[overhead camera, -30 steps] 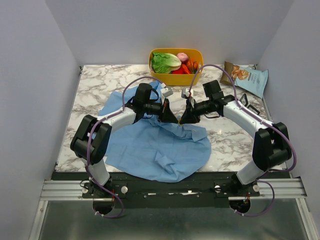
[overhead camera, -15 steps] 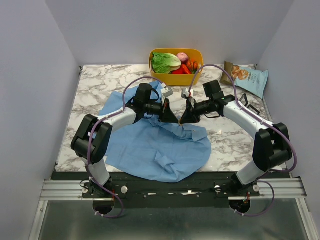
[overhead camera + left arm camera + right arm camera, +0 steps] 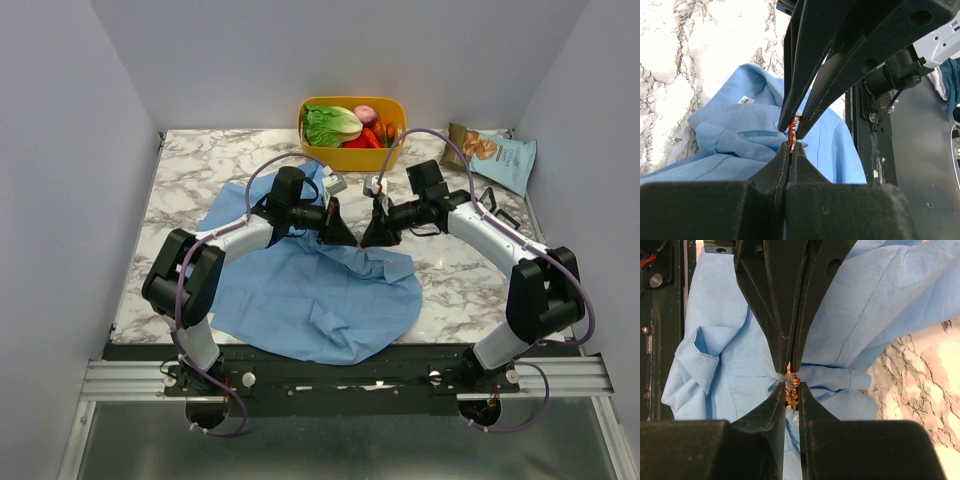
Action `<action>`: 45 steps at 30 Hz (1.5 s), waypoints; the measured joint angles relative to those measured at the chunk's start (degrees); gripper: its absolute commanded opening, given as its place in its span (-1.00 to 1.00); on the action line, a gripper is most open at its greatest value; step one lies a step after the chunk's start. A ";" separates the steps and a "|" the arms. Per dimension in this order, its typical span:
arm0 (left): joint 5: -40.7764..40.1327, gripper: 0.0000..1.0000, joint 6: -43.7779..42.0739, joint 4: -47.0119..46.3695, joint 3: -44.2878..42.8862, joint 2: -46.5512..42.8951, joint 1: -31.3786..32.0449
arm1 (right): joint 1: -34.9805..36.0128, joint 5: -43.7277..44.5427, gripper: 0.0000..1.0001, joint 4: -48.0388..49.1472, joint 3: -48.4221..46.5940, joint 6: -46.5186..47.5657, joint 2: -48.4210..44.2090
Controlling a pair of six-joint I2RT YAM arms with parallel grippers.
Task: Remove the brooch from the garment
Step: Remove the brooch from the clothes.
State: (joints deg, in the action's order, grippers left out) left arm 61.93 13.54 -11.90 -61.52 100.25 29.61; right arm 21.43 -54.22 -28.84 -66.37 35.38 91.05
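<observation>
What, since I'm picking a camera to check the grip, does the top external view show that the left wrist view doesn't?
Top external only: the yellow basket, the snack bag, the whole garment. Left wrist only: the brooch plainly, pinched between the left gripper and right gripper tips. Both: part of the garment, the marble table, the grippers meeting tip to tip.

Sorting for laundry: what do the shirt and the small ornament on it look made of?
The garment: thin woven cloth, matte light blue, perhaps cotton; it creases softly. The brooch: orange-tan with a slight glint, perhaps metal; too small to tell.
</observation>
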 measured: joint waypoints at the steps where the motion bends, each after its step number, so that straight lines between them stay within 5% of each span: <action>1: 0.00 -1.00 0.00 0.00 0.02 0.00 0.00 | 0.00 0.00 -0.60 0.00 0.00 0.00 0.00; 9: 0.00 -1.00 -0.22 0.02 0.00 0.00 0.00 | 0.00 0.00 -0.47 -0.07 0.00 0.02 -0.04; 20: 0.28 -1.00 -0.17 1.53 0.00 0.07 1.07 | -0.15 -1.64 0.20 -0.81 -0.13 2.25 -4.24; 31: 0.35 -1.00 -0.17 1.73 0.00 0.07 1.16 | -1.29 -3.41 -0.17 -2.86 -2.40 3.56 -3.61; 45: 0.31 -1.00 0.04 0.74 0.31 0.04 1.16 | -1.29 -4.20 -0.31 -10.67 -4.85 7.85 0.94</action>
State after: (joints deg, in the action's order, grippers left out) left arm 62.24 13.58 -11.16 -61.21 100.29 30.76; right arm 20.14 -58.41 -39.51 -71.22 43.22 91.98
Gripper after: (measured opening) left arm 0.014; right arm 0.360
